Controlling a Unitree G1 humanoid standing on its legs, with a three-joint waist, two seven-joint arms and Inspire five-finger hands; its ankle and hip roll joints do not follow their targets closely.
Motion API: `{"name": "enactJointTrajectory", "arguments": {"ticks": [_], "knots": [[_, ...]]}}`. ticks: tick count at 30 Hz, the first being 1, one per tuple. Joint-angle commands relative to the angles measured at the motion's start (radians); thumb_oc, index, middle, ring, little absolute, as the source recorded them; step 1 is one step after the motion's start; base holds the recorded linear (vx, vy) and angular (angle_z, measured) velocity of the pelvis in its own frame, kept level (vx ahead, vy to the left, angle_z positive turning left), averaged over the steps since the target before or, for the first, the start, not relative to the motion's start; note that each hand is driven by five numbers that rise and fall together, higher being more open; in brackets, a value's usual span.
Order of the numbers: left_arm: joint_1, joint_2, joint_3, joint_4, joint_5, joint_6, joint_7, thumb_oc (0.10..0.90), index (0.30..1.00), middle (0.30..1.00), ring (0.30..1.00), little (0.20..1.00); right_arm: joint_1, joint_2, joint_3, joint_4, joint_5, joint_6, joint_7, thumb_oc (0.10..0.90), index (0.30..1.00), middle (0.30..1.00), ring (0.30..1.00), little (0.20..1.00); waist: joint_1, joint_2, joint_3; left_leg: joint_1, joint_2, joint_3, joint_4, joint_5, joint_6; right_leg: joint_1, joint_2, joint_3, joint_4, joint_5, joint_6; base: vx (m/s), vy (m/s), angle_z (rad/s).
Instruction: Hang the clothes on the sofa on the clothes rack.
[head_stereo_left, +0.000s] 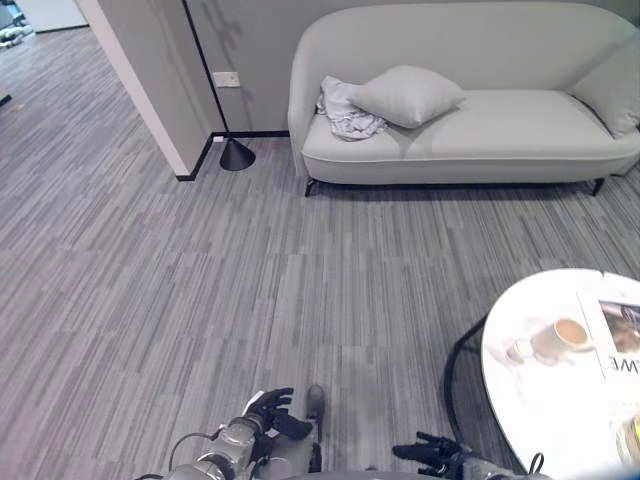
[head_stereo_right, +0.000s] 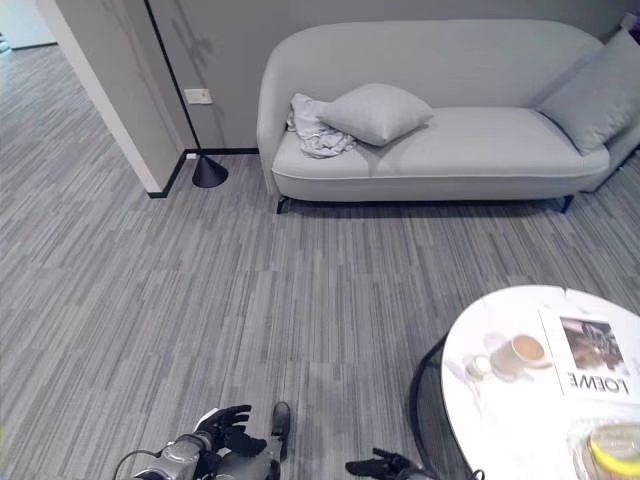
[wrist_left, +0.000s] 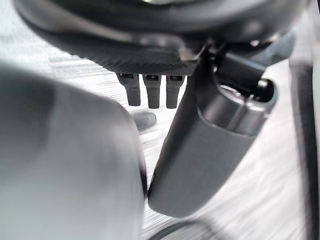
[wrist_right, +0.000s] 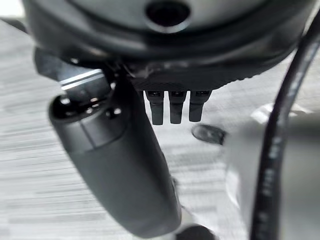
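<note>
The left hand (head_stereo_left: 268, 410) hangs low at the near edge of the left eye view, above the grey striped floor (head_stereo_left: 150, 290). Its fingers (wrist_left: 152, 91) point straight out in a row, loose and spread from the thumb, and they hold nothing and touch nothing. The right hand (head_stereo_left: 428, 453) hangs low on the other side, just beside the dark leg of the round white counter (head_stereo_left: 560, 410). Its fingers (wrist_right: 172, 106) are also straight and relaxed, with the thumb standing apart, and nothing lies between them.

The clothes (head_stereo_left: 345, 112) lie in a crumpled pale heap on the seat of the sofa (head_stereo_left: 480, 135), at its left end, pressed against the armrest. A light cushion (head_stereo_left: 405, 95) leans on the heap and partly covers it. A second cushion (head_stereo_left: 612, 90) rests at the right end of the sofa. The sofa stands against the grey wall, well apart from both hands, across the open floor.

To the left of the sofa a thin black pole rises from a dark cone-shaped lamp base (head_stereo_left: 236, 154) that sits on the floor by the wall corner. On the counter stand a cup (head_stereo_left: 562, 336) holding a light brown drink and, beside it, a magazine (head_stereo_left: 618, 338) lying flat.
</note>
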Motion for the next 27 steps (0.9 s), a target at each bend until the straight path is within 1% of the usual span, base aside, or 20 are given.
{"name": "enactJointTrajectory", "arguments": {"ticks": [1,2,4,7,8,9,10,12,13,14,15,18,20,21,22,23,24,25,26,27], "knots": [[0.092,0.045,-0.012,0.129,0.016,0.030,0.001,0.800,0.900,0.900,0.900,0.900,0.051,-0.019,-0.047,0.021,-0.055,-0.006,0.016,0.800,0.900,0.900,0.900,0.900,0.046,-0.036,-0.018,-0.022,-0.010,0.029,0.000,0.007,0.045,0.049,-0.068,0.055,0.006,0.016,0.086,0.52,0.182,-0.34],[0.101,0.043,-0.017,0.138,0.030,0.031,-0.006,0.800,0.900,0.900,0.900,0.900,0.069,-0.022,-0.055,0.026,-0.068,-0.005,0.018,0.800,0.900,0.900,0.900,0.900,0.035,-0.042,-0.032,-0.006,-0.008,0.030,0.003,0.018,0.051,0.069,-0.071,0.052,0.006,0.008,0.090,0.42,0.166,-0.32],[0.099,0.053,-0.024,0.137,0.054,0.039,-0.005,0.800,0.900,0.900,0.900,0.900,0.074,-0.024,-0.072,0.035,-0.071,0.004,0.013,0.800,0.900,0.900,0.900,0.900,0.027,-0.061,-0.055,0.020,-0.018,0.024,0.005,0.003,0.058,0.069,-0.095,0.059,0.025,0.012,0.103,0.37,0.176,-0.22],[0.089,0.065,-0.070,0.125,0.143,0.039,0.001,0.800,0.900,0.900,0.900,0.900,0.086,-0.020,-0.071,0.049,-0.095,0.013,0.013,0.800,0.900,0.900,0.900,0.900,0.015,-0.093,-0.080,0.077,-0.047,0.034,0.011,-0.044,0.080,0.077,-0.151,0.054,0.056,0.068,0.145,0.29,0.194,0.09],[0.089,0.065,-0.070,0.125,0.143,0.039,0.001,0.800,0.900,0.900,0.900,0.900,0.086,-0.021,-0.071,0.049,-0.095,0.013,0.013,0.800,0.900,0.900,0.900,0.900,0.017,-0.091,-0.082,0.074,-0.045,0.035,0.010,-0.043,0.080,0.074,-0.149,0.056,0.055,0.071,0.144,0.33,0.255,0.09],[0.087,0.065,-0.110,0.106,0.176,0.033,-0.004,0.800,0.900,0.900,0.900,0.900,0.083,-0.016,-0.049,0.048,-0.129,0.010,0.015,0.800,0.900,0.900,0.900,0.900,0.021,-0.108,-0.093,0.103,-0.073,0.029,0.010,-0.075,0.099,0.067,-0.191,0.064,0.092,0.136,0.174,0.22,0.176,0.04],[0.087,0.065,-0.110,0.106,0.176,0.033,-0.004,0.800,0.900,0.900,0.900,0.900,0.084,-0.016,-0.049,0.048,-0.129,0.010,0.015,0.800,0.900,0.900,0.900,0.900,0.022,-0.107,-0.094,0.102,-0.072,0.029,0.011,-0.075,0.099,0.066,-0.191,0.065,0.092,0.136,0.174,0.36,0.316,0.08],[0.072,0.066,-0.158,0.091,0.210,0.034,-0.013,0.800,0.900,0.900,0.900,0.900,0.059,-0.004,0.003,0.028,-0.184,0.010,0.024,0.800,0.900,0.900,0.900,0.900,0.037,-0.125,-0.092,0.126,-0.112,0.015,0.026,-0.128,0.128,0.036,-0.252,0.073,0.208,0.246,0.211,0.22,0.243,0.03],[0.072,0.066,-0.158,0.091,0.210,0.034,-0.013,0.800,0.900,0.900,0.900,0.900,0.059,-0.004,0.003,0.028,-0.184,0.010,0.024,0.800,0.900,0.900,0.900,0.900,0.037,-0.125,-0.093,0.126,-0.112,0.015,0.026,-0.128,0.128,0.035,-0.252,0.074,0.208,0.246,0.211,0.20,0.289,0.03],[0.057,0.066,-0.187,0.083,0.229,0.035,-0.007,0.800,0.900,0.900,0.900,0.900,0.034,-0.002,0.027,-0.008,-0.192,0.007,0.019,0.800,0.900,0.900,0.900,0.900,0.032,-0.121,-0.078,0.139,-0.133,-0.003,0.063,-0.177,0.157,-0.014,-0.293,0.073,0.360,0.319,0.218,0.19,0.285,0.08],[0.056,0.065,-0.191,0.079,0.234,0.037,-0.004,0.800,0.900,0.900,0.900,0.900,0.027,0.000,0.036,-0.025,-0.193,0.003,0.019,0.800,0.900,0.900,0.900,0.900,0.029,-0.111,-0.077,0.143,-0.140,-0.014,0.081,-0.196,0.175,-0.030,-0.303,0.074,0.449,0.357,0.221,0.30,0.403,0.16],[0.063,0.072,-0.172,0.077,0.210,0.047,0.000,0.800,0.900,0.900,0.900,0.900,0.011,0.014,0.080,-0.079,-0.232,-0.003,0.011,0.800,0.900,0.900,0.900,0.900,0.002,-0.066,-0.042,0.224,-0.146,-0.065,0.104,-0.248,0.224,-0.121,-0.361,0.046,0.751,0.422,0.215,0.31,0.292,0.79],[0.070,0.081,-0.153,0.085,0.194,0.054,-0.008,0.800,0.900,0.900,0.900,0.900,0.017,0.022,0.097,-0.108,-0.249,-0.004,0.022,0.800,0.900,0.900,0.900,0.900,-0.016,-0.034,-0.032,0.283,-0.115,-0.089,0.083,-0.261,0.228,-0.198,-0.378,0.002,0.850,0.325,0.182,0.32,0.125,0.82],[0.073,0.085,-0.148,0.091,0.191,0.055,-0.007,0.800,0.900,0.900,0.900,0.900,0.020,0.019,0.102,-0.125,-0.247,-0.007,0.025,0.800,0.900,0.900,0.900,0.900,-0.038,-0.021,-0.026,0.321,-0.098,-0.103,0.067,-0.266,0.218,-0.248,-0.364,-0.015,0.846,0.241,0.155,0.31,0.005,0.63],[0.073,0.087,-0.148,0.097,0.190,0.054,-0.005,0.800,0.900,0.900,0.900,0.900,0.020,0.019,0.101,-0.138,-0.240,-0.009,0.024,0.800,0.900,0.900,0.900,0.900,-0.060,-0.013,-0.016,0.357,-0.088,-0.120,0.052,-0.271,0.208,-0.296,-0.328,-0.020,0.798,0.196,0.140,0.30,-0.073,0.64],[0.075,0.087,-0.151,0.101,0.192,0.052,-0.004,0.800,0.900,0.900,0.900,0.900,0.020,0.016,0.094,-0.144,-0.223,-0.011,0.021,0.800,0.900,0.900,0.900,0.900,-0.077,-0.010,-0.003,0.390,-0.079,-0.139,0.039,-0.277,0.196,-0.324,-0.303,-0.021,0.734,0.183,0.138,0.19,-0.072,0.50],[0.075,0.086,-0.150,0.101,0.192,0.052,-0.004,0.800,0.900,0.900,0.900,0.900,0.020,0.016,0.094,-0.144,-0.223,-0.011,0.021,0.800,0.900,0.900,0.900,0.900,-0.078,-0.010,-0.003,0.391,-0.079,-0.139,0.039,-0.277,0.196,-0.323,-0.303,-0.021,0.734,0.183,0.138,0.32,-0.207,0.66],[0.077,0.084,-0.151,0.111,0.197,0.044,0.000,0.800,0.900,0.900,0.900,0.900,0.020,0.012,0.073,-0.151,-0.175,-0.012,0.017,0.800,0.900,0.900,0.900,0.900,-0.111,-0.022,0.010,0.442,-0.068,-0.169,0.010,-0.298,0.161,-0.359,-0.267,-0.021,0.464,0.195,0.143,0.58,-0.340,0.42],[0.080,0.070,-0.153,0.131,0.207,0.035,0.006,0.800,0.900,0.900,0.900,0.900,0.024,0.014,0.039,-0.133,-0.113,-0.010,0.018,0.800,0.900,0.900,0.900,0.900,-0.156,-0.042,0.023,0.509,-0.060,-0.226,-0.008,-0.346,0.126,-0.408,-0.204,0.090,0.174,0.255,0.170,0.58,-0.340,0.42],[0.079,0.070,-0.153,0.131,0.207,0.034,0.006,0.800,0.900,0.900,0.900,0.900,0.024,0.014,0.039,-0.133,-0.112,-0.010,0.018,0.800,0.900,0.900,0.900,0.900,-0.156,-0.042,0.023,0.509,-0.060,-0.226,-0.008,-0.345,0.126,-0.404,-0.203,0.089,0.166,0.260,0.170,0.54,-0.222,0.48]]}}
